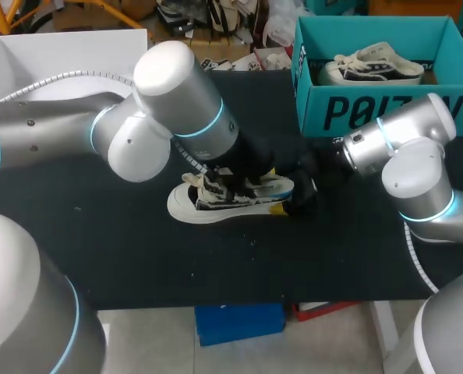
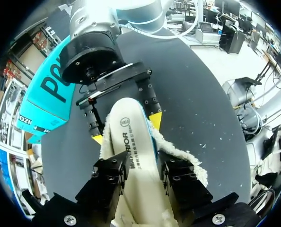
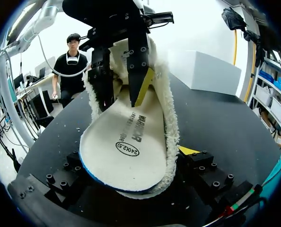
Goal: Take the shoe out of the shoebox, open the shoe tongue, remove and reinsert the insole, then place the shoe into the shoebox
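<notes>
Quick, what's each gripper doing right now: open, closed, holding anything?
Left gripper: closed, clamped on the insole.
Right gripper: closed on the same insole at its other end, a yellow tip against each edge.

You get even overhead light in the head view. The black table (image 1: 138,265) swallows it, while the left arm (image 1: 177,78) carries a white sheen at 11 o'clock and shades the shoe (image 1: 216,204) near centre. In the right wrist view, glare washes out 12 to 2 o'clock, but the insole (image 3: 126,151) stays softly lit. In the left wrist view it glows pale towards 6 o'clock.
</notes>
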Robot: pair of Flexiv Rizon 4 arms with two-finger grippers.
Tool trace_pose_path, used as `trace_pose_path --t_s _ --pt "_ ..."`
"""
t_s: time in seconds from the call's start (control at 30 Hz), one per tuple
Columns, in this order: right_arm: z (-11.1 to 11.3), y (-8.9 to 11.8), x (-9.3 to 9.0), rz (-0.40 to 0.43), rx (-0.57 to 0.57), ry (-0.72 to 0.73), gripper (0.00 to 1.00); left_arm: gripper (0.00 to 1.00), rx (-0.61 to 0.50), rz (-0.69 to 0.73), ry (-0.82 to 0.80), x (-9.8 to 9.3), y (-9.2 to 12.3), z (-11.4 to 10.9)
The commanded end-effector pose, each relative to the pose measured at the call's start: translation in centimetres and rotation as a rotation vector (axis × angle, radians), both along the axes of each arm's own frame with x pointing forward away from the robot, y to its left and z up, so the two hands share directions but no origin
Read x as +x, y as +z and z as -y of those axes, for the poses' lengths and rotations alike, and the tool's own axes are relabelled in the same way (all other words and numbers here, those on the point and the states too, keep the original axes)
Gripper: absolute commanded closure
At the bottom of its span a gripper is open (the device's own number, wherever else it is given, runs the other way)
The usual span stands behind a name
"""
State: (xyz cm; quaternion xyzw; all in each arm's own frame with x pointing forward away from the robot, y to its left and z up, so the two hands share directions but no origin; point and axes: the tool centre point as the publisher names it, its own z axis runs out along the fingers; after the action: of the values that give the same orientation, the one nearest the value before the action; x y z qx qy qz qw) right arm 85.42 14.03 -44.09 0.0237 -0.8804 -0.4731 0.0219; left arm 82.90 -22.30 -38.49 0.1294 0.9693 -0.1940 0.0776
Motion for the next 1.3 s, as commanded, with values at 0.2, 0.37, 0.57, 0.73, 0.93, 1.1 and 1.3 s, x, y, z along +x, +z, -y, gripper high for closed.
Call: trace_pose_path --t_s 0.2,0.37,0.57,0.73,0.93,1.1,1.3 --pt "0.1 -0.3 0.3 -0.001 -0.003 -0.001 1.0 0.65 0.01 0.023 -0.018 1.1 -0.4 2.0" --pt "0.1 -0.3 0.3 -0.001 -0.003 -0.001 1.0 0.66 0.014 0.037 -0.019 1.7 -0.5 2.7" --pt "0.1 -0.3 0.3 -0.001 -0.003 -0.001 1.0 0.67 -0.001 0.037 0.022 2.0 -0.5 2.9" --pt "0.1 -0.3 0.3 -0.001 -0.003 -0.001 1.0 0.66 -0.012 0.023 0.039 1.5 -0.3 2.8" --pt "0.1 -0.3 0.3 -0.001 -0.003 -0.001 1.0 0.64 -0.008 0.028 0.062 1.0 -0.4 2.6" --pt "0.1 -0.3 0.3 -0.001 -0.003 -0.001 1.0 0.59 0.011 0.039 0.065 1.4 -0.9 3.3" --pt "0.1 -0.3 0.3 -0.001 -0.003 -0.001 1.0 0.55 -0.006 0.036 0.061 1.5 -1.2 4.1"
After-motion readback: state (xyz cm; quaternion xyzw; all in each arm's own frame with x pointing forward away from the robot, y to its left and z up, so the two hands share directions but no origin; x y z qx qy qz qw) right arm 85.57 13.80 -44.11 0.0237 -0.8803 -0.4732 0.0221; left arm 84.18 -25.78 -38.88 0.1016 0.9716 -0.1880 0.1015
